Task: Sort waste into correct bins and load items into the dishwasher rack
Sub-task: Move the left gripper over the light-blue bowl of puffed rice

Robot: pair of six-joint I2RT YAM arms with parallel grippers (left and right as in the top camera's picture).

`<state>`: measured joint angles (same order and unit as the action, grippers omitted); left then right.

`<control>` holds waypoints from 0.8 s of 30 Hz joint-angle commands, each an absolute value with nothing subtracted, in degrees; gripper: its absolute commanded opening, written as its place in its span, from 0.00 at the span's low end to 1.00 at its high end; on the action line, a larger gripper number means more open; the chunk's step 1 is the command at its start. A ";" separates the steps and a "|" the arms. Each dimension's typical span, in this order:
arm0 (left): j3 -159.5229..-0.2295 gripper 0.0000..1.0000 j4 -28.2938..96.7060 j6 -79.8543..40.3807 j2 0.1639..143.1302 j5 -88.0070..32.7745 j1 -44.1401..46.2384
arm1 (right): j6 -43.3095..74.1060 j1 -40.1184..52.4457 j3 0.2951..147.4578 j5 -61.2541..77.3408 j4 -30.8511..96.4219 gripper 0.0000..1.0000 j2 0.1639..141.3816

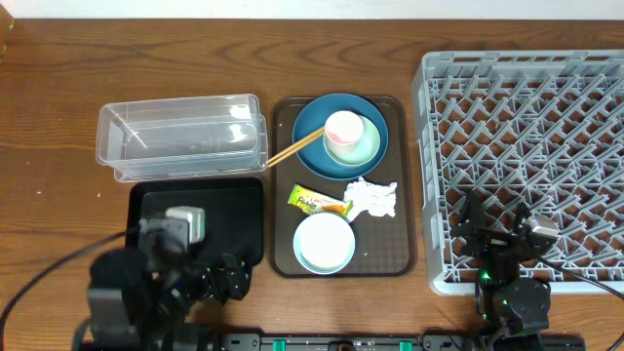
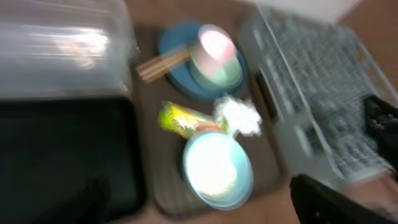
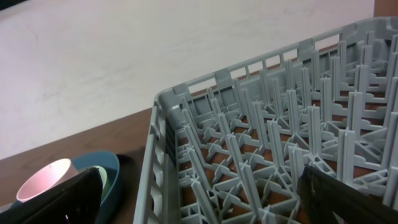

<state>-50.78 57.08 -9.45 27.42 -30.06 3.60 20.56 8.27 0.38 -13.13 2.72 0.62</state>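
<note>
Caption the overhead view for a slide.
Brown tray holds plate, green bowl, pink cup, wrapper, napkin, white bowl; clear tub, black tray beside it, rack opposite.

One plate (image 1: 306, 134), cup (image 1: 341, 127), napkin (image 1: 375, 198), wrapper (image 1: 317, 202) and rack (image 1: 526, 127) each; two bowls: green bowl (image 1: 370, 145), white bowl (image 1: 324, 244).

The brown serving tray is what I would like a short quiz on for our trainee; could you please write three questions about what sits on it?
1. True or false: on the brown serving tray, the pink cup stands inside the mint-green bowl, which sits on the dark-blue plate.
2. What lies between that plate and the white bowl? A) a snack wrapper and a napkin; B) a spoon; C) a glass bottle.
3. Fill in: one end of the wooden chopsticks rests on the ____.
Key: 1 true; 2 A; 3 plate.
</note>
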 commanded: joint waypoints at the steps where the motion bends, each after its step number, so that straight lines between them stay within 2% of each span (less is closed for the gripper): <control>1: -54.57 0.95 61.67 -10.41 34.87 -39.38 4.01 | 20.27 7.94 0.32 -13.72 2.98 0.99 0.32; 3: -55.02 0.98 64.42 -10.37 38.63 -39.86 4.95 | 20.27 7.94 0.32 -13.69 2.98 0.99 0.32; 9: -55.00 0.98 63.81 -10.46 46.00 -38.92 11.73 | 20.27 7.94 0.32 -13.72 2.98 0.99 0.32; 15: -55.00 0.98 59.31 -17.26 48.88 -26.83 22.41 | 20.27 7.94 0.32 -13.69 2.98 0.99 0.32; 20: -55.00 0.98 55.20 -23.53 51.31 -13.39 35.24 | 20.27 7.94 0.32 -13.72 2.98 0.99 0.32; 24: -54.98 0.98 49.36 -25.85 55.20 -9.37 45.17 | 20.27 7.94 0.32 -13.72 2.98 0.99 0.32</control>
<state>-54.06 51.83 -22.33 52.71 -16.29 39.86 20.56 8.27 0.38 -13.10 2.74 0.62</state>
